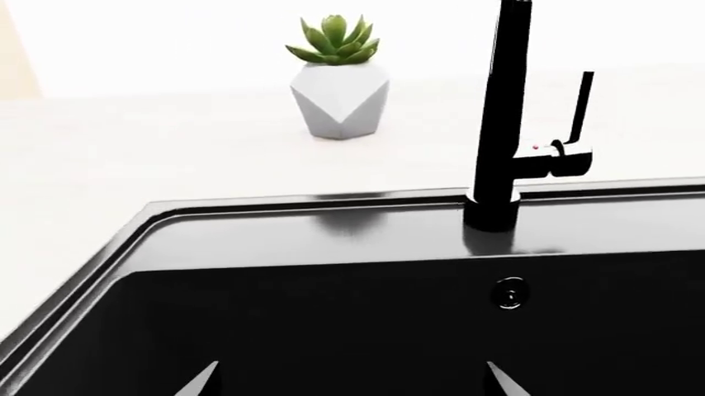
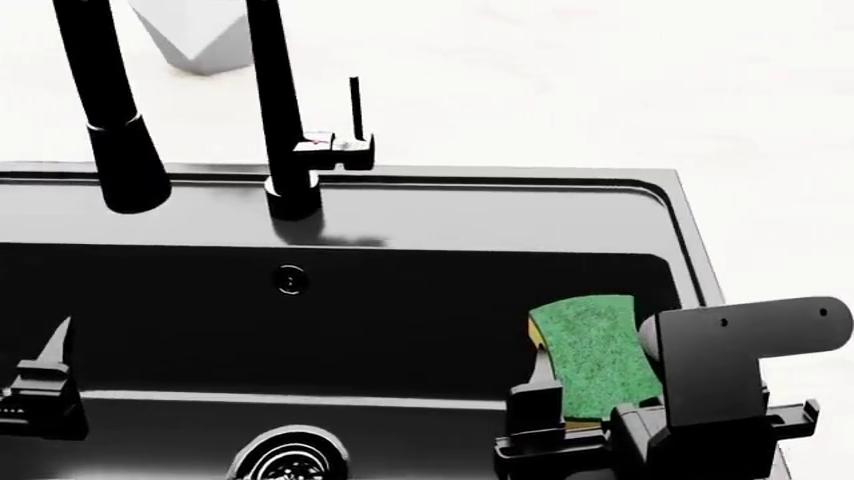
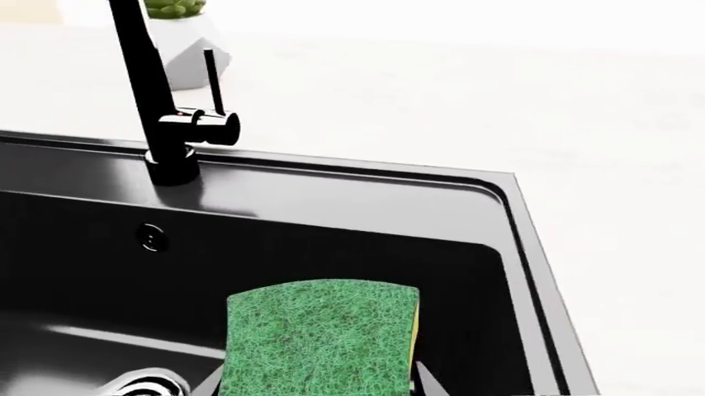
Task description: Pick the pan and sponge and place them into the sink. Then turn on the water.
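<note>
At the lower right of the head view the right gripper (image 2: pixel 577 415) grasps the small sponge with green scouring top over yellow body (image 2: pixel 595 352), one dark finger visible against its left side; the right wrist view shows the same sponge (image 3: pixel 320 337) between two finger tips at the bottom edge. The sponge hangs over the right portion of the large rectangular glossy black sink (image 2: pixel 400 205), apparently so that opening the fingers would drop it inside. At the lower left of the head view the left gripper (image 2: pixel 40 390) shows one finger tip only; the left wrist view shows two dark tips standing apart with nothing between them, so it is judged released and empty. The round metal drain (image 2: pixel 287 458) lies at the bottom centre. Farther up, the small round overflow hole (image 2: pixel 290 280) sits in the back wall, below the thick black faucet with thin lever (image 2: pixel 283 110) on the rear rim. No water runs. The pan appears in no view; its location cannot be stated. A white faceted pot holding a green succulent (image 1: pixel 339 95) stands on the pale counter beyond.
</note>
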